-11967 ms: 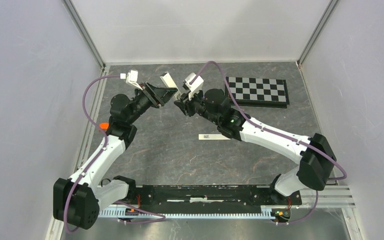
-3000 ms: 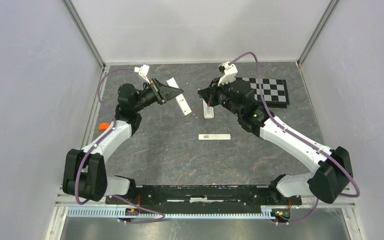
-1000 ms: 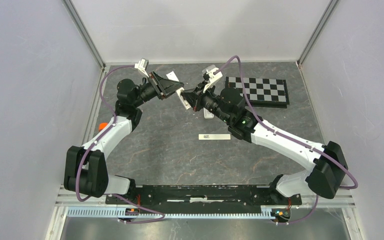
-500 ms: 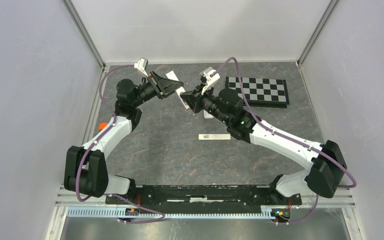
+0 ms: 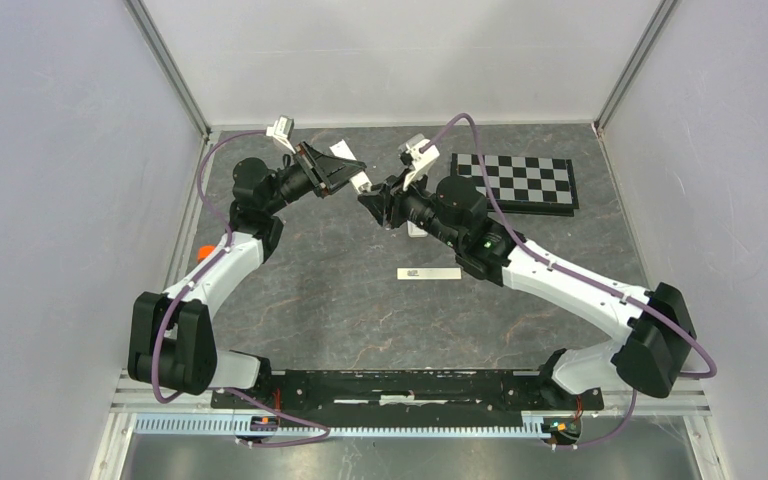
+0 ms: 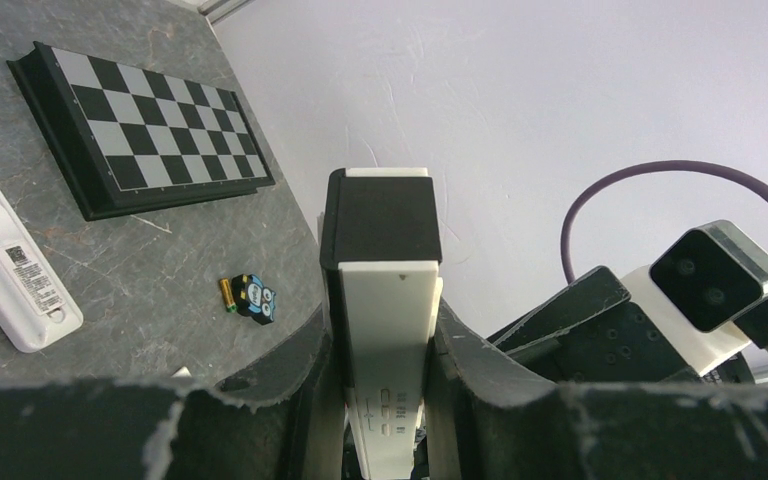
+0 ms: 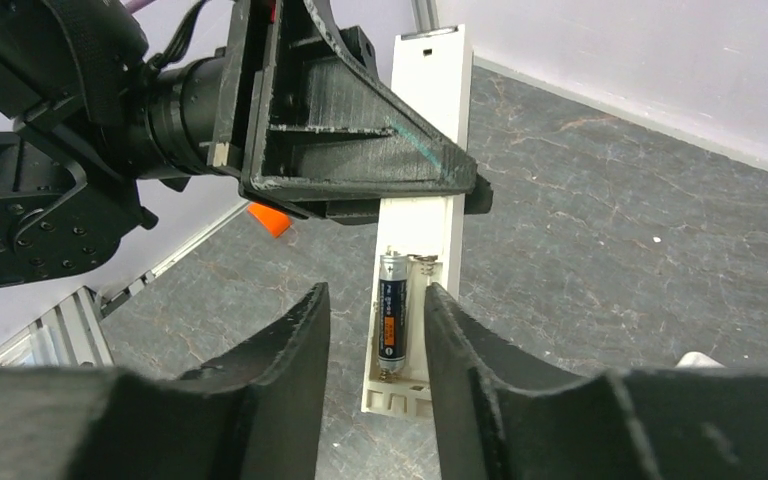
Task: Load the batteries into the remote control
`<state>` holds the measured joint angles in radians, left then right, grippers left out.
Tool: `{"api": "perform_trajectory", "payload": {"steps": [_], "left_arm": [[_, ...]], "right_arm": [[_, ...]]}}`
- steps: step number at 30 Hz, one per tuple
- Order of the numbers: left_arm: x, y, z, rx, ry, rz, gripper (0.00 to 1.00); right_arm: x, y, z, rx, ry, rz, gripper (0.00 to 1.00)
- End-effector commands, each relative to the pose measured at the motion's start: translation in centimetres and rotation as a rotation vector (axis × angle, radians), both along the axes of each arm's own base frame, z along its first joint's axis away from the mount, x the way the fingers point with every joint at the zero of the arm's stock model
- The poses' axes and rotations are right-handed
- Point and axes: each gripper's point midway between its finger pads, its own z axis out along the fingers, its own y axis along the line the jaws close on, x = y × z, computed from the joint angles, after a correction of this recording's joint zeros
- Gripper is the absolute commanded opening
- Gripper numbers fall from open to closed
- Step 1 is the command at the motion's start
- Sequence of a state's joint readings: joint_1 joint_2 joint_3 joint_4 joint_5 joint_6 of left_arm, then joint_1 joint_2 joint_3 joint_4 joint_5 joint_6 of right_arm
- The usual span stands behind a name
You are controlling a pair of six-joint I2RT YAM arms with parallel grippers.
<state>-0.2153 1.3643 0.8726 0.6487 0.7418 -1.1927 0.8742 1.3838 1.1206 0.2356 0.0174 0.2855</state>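
Right wrist: one battery (image 7: 390, 318) seated in remote (image 7: 435, 90); second slot (image 7: 418, 325) empty. Left claw (image 6: 385, 330) clenched on remote; right claw (image 7: 372, 295) released.

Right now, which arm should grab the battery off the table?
Probably right: the right tool is open and empty, while the left tool clamps the remote control. The battery lies near the chessboard.

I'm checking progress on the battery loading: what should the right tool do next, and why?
Probably back the open right tool off and fetch the loose battery by the chessboard: the remote control, clamped in the left tool, holds a seated battery beside an empty slot.
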Motion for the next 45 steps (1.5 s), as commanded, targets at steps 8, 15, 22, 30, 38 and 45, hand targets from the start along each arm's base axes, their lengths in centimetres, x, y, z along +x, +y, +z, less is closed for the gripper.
{"api": "perform_trajectory", "payload": {"steps": [8, 15, 22, 30, 38, 45], "left_arm": [[0.3, 0.5, 3.1, -0.015, -0.118, 0.025, 0.07], [0.7, 0.8, 4.3, -0.061, -0.141, 0.057, 0.07], [1.7, 1.4, 5.0, -0.081, -0.139, 0.123, 0.05], [2.5, 2.2, 5.4, -0.093, -0.127, 0.195, 0.04], [2.8, 1.8, 5.7, -0.055, -0.162, 0.176, 0.04], [2.7, 1.8, 5.2, -0.056, -0.159, 0.171, 0.04]], "right_arm": [[2.3, -6.0, 5.8, 0.205, 0.149, -0.295, 0.78], [3.6, -5.7, 4.4, 0.295, 0.417, -0.312, 0.98], [2.9, -2.5, 2.9, 0.507, 0.738, -0.109, 0.98], [2.7, -0.7, 1.8, 0.541, 0.805, -0.044, 0.98], [3.6, -0.2, 1.9, 0.534, 0.779, -0.071, 0.98], [4.3, 0.4, 3.3, 0.594, 0.770, -0.041, 0.98]]}}
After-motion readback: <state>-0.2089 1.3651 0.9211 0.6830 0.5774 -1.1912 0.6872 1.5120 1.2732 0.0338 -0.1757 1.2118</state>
